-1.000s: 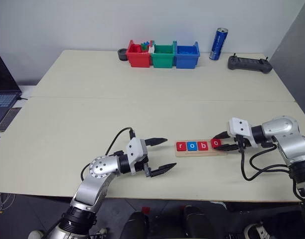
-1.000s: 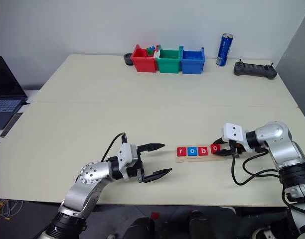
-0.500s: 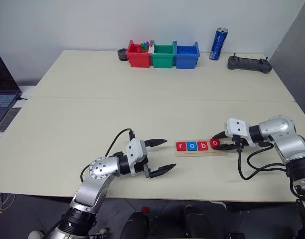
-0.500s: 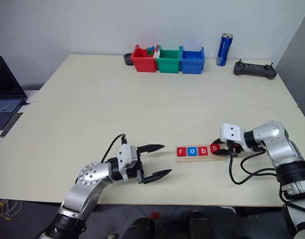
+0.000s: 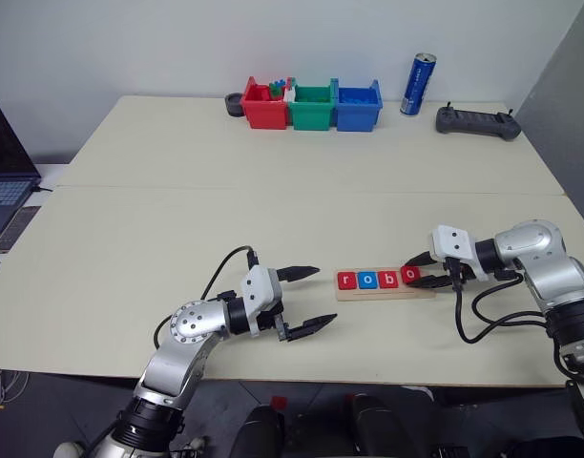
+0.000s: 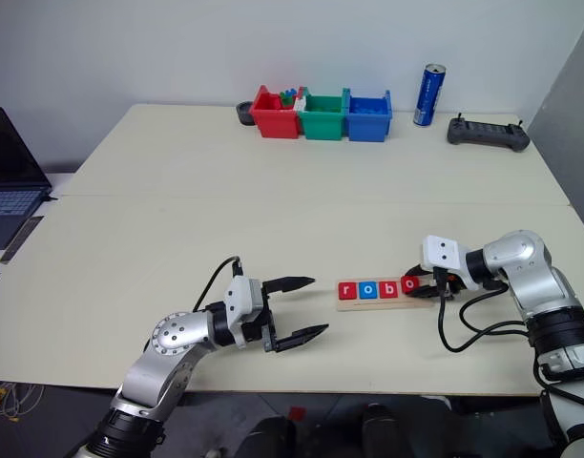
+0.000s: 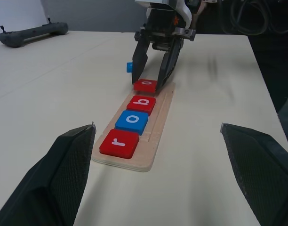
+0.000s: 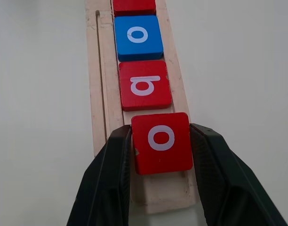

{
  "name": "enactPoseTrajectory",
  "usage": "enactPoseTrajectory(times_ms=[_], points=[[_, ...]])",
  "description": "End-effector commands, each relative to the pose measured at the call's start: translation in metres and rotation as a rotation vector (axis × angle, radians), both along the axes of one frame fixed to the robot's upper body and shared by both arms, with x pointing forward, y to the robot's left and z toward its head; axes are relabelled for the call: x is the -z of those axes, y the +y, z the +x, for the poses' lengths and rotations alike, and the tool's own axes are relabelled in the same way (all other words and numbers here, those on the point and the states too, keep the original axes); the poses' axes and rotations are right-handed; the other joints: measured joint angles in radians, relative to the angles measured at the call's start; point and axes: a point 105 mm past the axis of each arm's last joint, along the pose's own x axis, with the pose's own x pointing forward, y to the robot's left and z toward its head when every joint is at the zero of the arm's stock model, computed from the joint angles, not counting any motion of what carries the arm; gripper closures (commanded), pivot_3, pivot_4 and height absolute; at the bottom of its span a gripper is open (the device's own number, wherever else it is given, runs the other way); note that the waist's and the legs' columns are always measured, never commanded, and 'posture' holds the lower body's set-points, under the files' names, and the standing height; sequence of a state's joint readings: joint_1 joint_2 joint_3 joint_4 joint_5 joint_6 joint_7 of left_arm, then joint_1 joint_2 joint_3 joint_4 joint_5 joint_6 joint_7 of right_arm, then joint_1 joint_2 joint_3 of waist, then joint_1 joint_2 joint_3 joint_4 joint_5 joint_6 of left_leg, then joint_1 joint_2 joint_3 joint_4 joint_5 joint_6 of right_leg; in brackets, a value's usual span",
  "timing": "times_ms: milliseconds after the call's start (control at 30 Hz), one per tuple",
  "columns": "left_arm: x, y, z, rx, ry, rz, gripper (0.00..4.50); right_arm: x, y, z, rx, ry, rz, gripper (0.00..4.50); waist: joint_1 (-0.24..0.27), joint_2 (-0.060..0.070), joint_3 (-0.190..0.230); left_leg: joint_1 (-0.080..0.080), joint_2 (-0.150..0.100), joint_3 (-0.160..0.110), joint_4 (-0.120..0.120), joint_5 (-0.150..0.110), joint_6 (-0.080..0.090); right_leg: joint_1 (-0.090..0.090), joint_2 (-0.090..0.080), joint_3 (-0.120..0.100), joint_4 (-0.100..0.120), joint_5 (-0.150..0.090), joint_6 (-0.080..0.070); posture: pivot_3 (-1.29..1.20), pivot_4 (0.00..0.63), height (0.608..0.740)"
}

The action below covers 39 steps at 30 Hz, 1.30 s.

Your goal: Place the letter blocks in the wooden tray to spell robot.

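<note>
The wooden tray (image 5: 385,285) lies near the worktop's (image 5: 273,191) front edge, toward its right end, holding red r (image 7: 119,143), blue o (image 7: 132,122) and red b (image 7: 141,103) tiles in a row. The right gripper (image 8: 161,165) clamps the red o tile (image 8: 160,142) over the tray's fourth slot, just beside the b. The left gripper (image 5: 304,298) hovers open, near the tray's r end, empty
</note>
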State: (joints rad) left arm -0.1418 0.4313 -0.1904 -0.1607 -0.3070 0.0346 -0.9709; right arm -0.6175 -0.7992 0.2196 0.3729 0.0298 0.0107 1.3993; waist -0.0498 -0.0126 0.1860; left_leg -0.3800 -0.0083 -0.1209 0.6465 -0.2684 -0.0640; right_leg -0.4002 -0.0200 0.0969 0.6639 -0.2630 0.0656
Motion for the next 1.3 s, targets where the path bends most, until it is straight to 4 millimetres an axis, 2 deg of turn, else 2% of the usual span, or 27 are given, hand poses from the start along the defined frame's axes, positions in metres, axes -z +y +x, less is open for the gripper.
enactPoseTrajectory(times_ms=[33,167,433,467,600,733,867,1167,1200,1300], points=[[-0.012,-0.001,-0.002,0.012,-0.055,-0.011,0.0,-0.015,0.007,0.002,-0.031,-0.039,0.021,3.05,0.0,0.0,0.0,0.0,0.0,0.0,0.0,0.0,0.0,0.0,0.0,0.0,0.0,0.0,0.0,0.0,0.15,0.74],[-0.012,-0.001,-0.001,0.01,-0.057,-0.009,0.0,-0.013,0.007,0.001,-0.036,-0.025,0.013,3.05,0.0,0.0,0.0,0.0,0.0,0.0,0.0,0.0,0.0,0.0,0.0,0.0,0.0,0.0,0.0,0.0,0.15,0.74],[-0.012,-0.001,0.0,0.009,-0.06,-0.008,0.0,-0.017,0.005,0.001,-0.018,-0.023,0.035,0.23,0.0,0.0,0.0,0.0,0.0,0.0,0.0,0.0,0.0,0.0,0.0,0.0,0.0,0.0,0.0,0.0,0.15,0.74],[-0.012,-0.001,0.0,0.009,-0.06,-0.009,0.0,-0.019,0.005,0.002,-0.01,-0.025,0.041,0.03,0.0,0.0,0.0,0.0,0.0,0.0,0.0,0.0,0.0,0.0,0.0,0.0,0.0,0.0,0.0,0.0,0.15,0.74],[-0.012,-0.001,-0.001,0.011,-0.058,-0.008,0.0,-0.035,-0.007,0.006,0.038,-0.076,0.047,0.03,0.0,0.0,0.0,0.0,0.0,0.0,0.0,0.0,0.0,0.0,0.0,0.0,0.0,0.0,0.0,0.0,0.15,0.74],[-0.012,0.0,-0.001,0.014,-0.056,-0.006,0.0,-0.038,-0.017,0.006,0.071,-0.093,0.037,0.03,0.0,0.0,0.0,0.0,0.0,0.0,0.0,0.0,0.0,0.0,0.0,0.0,0.0,0.0,0.0,0.0,0.15,0.74],[-0.013,0.0,0.0,0.018,-0.057,-0.004,0.0,-0.036,-0.023,0.004,0.088,-0.083,0.032,0.88,-0.002,0.0,0.0,0.0,0.0,0.0,0.0,0.0,0.0,0.0,0.0,0.0,0.0,0.0,0.0,0.0,0.15,0.74],[-0.013,0.002,0.0,0.021,-0.06,0.006,0.0,-0.018,-0.019,-0.004,0.071,-0.065,0.023,4.22,-0.002,0.0,0.0,0.0,0.0,0.0,0.0,0.0,0.0,0.0,0.0,0.0,0.0,0.0,0.0,0.0,0.15,0.74],[-0.013,0.002,0.0,0.02,-0.061,0.007,0.0,-0.016,-0.019,-0.005,0.071,-0.063,0.02,4.46,-0.002,0.0,0.0,0.0,0.0,0.0,0.0,0.0,0.0,0.0,0.0,0.0,0.0,0.0,0.0,0.0,0.15,0.74],[-0.013,0.002,-0.001,0.019,-0.06,0.009,0.0,-0.01,-0.019,-0.007,0.067,-0.061,0.006,4.46,-0.001,0.0,0.0,0.0,0.0,0.0,0.0,0.0,0.0,0.0,0.0,0.0,0.0,0.0,0.0,0.0,0.15,0.74]])
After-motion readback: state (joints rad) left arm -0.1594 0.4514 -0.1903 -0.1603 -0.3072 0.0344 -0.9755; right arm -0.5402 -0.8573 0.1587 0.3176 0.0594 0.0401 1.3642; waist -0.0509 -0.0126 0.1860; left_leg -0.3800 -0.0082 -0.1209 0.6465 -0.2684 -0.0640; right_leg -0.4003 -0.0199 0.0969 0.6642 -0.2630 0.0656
